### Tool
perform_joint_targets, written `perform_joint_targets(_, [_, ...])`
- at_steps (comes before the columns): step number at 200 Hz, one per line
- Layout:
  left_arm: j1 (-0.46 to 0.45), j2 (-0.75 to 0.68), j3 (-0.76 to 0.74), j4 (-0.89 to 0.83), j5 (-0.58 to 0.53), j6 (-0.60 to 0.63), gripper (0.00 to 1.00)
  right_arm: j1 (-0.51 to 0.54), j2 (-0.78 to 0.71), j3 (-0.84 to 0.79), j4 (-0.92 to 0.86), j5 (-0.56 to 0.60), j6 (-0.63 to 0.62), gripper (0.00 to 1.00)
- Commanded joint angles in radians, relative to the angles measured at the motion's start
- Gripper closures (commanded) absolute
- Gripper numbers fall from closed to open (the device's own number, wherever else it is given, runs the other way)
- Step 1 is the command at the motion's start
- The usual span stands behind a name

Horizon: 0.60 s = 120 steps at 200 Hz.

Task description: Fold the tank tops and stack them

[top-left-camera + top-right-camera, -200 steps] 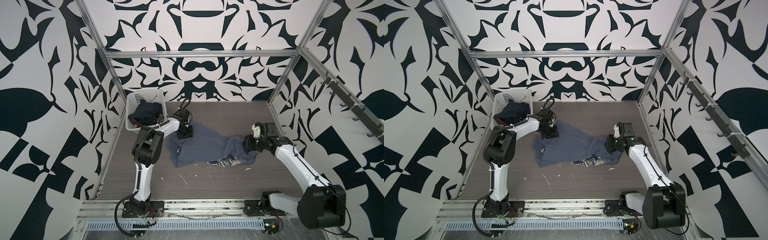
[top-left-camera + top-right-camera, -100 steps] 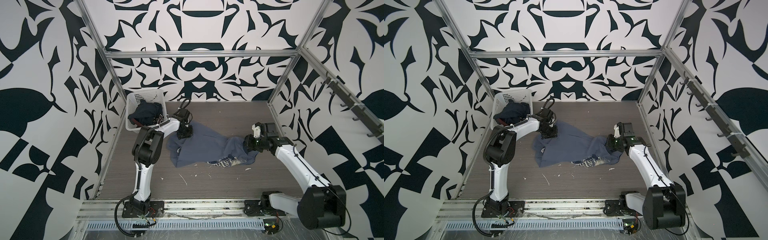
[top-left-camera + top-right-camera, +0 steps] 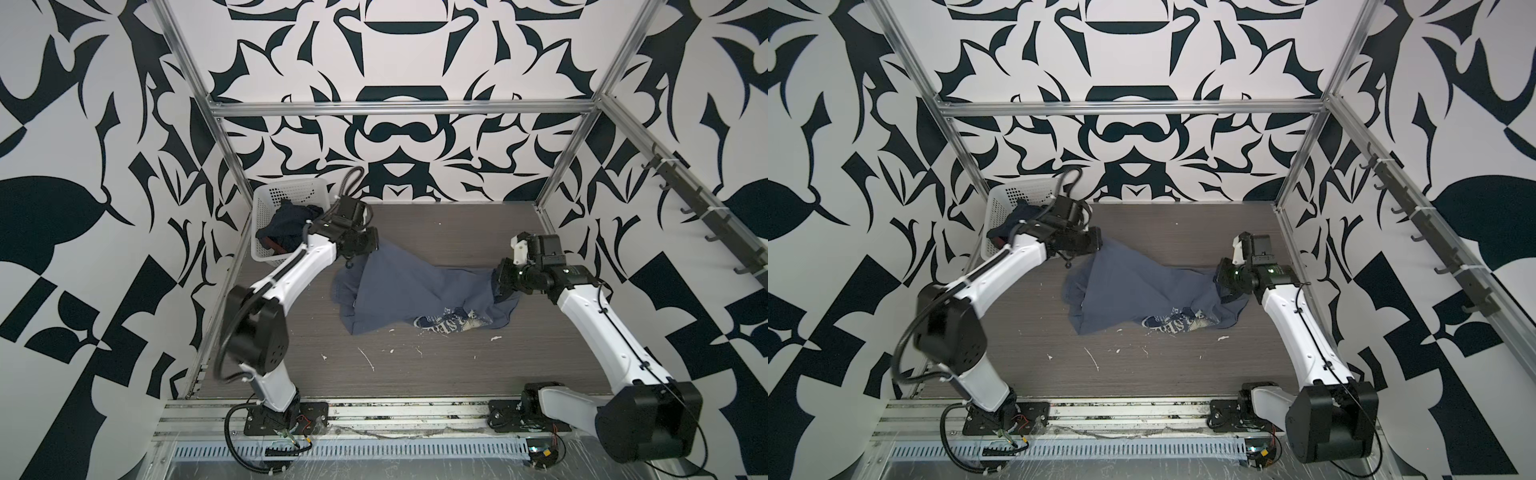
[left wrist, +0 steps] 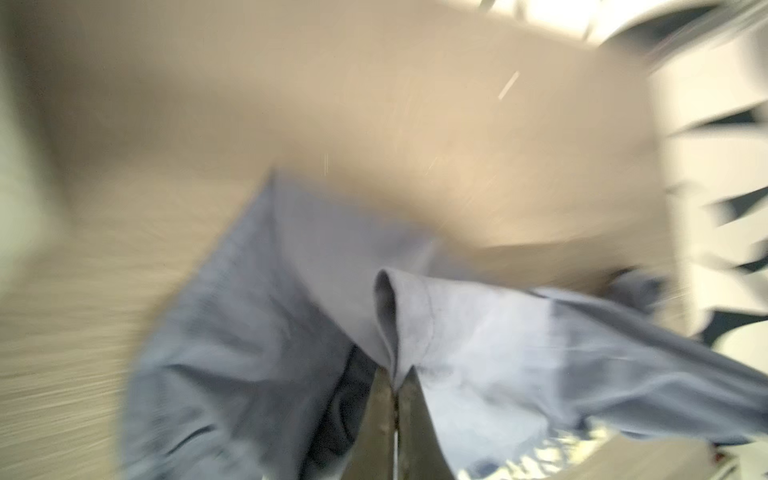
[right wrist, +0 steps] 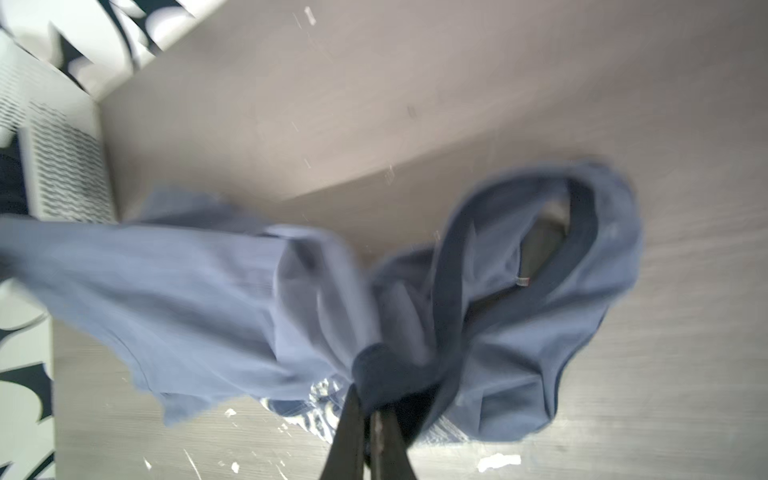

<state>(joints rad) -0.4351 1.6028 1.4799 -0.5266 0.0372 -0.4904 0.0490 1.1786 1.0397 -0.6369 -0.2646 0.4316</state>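
Slate-blue top (image 3: 419, 286) strung loosely between both tools, out on the bench (image 3: 415, 374) on the open side of the basket (image 3: 291, 189), partly lifted, partly dragging. Left tool (image 3: 374, 246), just beside the basket, pressed together on a pinch of hem. Right tool (image 3: 498, 279), well away from the basket, likewise pressed together, pinching a bunch of dark trim near the strap end.

No fold made yet, by the look of it: cloth rumpled, edge nearest the basket doubled over, printed front (image 3: 451, 325) twisted up along the side farthest from the basket's wall. Navy top (image 3: 286, 228) heaped inside the basket, seemingly untouched. Left to do, probably: spread and flatten the blue one, fold it, fetch the navy one, fold that, stack both. Early in the job, then.

Hard to make out:
- Both wrist views smeared with blur, so no telling exactly which seam sits in each tool.
- Lettering on the print unreadable.
- Much of the navy top hidden behind the left arm and the basket wall, red trim only a sliver.
- Underside of the blue top on the bench out of sight.
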Motion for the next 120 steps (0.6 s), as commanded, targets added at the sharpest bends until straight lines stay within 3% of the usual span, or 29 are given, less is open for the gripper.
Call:
perform_joint_targets(1, [0.08,-0.216,-0.056,0.089,-0.117,-0.049,1.0,-0.004,-0.022,0.097,-0.003,0.005,-0.009,1.0])
perform_joint_targets(17, [0.143,-0.317,-0.134,0.118,-0.113,-0.099,1.0,0.025,0.004,0.097,0.04,-0.047,0.011,1.0])
perform_joint_targets(27, [0.163,-0.364,-0.177,0.119,-0.107,-0.111,1.0,0.082,0.033,0.104,0.048,-0.018,0.009,1.0])
perform_joint_targets(46, [0.175,-0.383,-0.255,0.101,-0.088,-0.119,1.0,0.189,0.109,0.118,0.057,0.034,0.002,1.0])
perform_joint_targets(67, [0.178,-0.387,-0.338,0.095,-0.068,-0.131,1.0,0.206,0.182,0.11,0.092,0.013,0.022,1.0])
perform_joint_targets(83, [0.182,-0.392,-0.39,0.094,-0.062,-0.135,1.0,0.206,0.24,0.128,0.089,0.011,0.006,0.92])
perform_joint_targets(97, [0.187,-0.392,-0.419,0.098,-0.05,-0.137,1.0,0.206,0.275,0.144,0.084,0.024,-0.009,0.76])
perform_joint_targets(112, [0.188,-0.392,-0.433,0.094,-0.046,-0.137,1.0,0.196,0.293,0.168,0.028,0.111,-0.041,0.61])
perform_joint_targets(120, [0.189,-0.392,-0.439,0.095,-0.046,-0.138,1.0,0.182,0.292,0.174,0.008,0.15,-0.052,0.57])
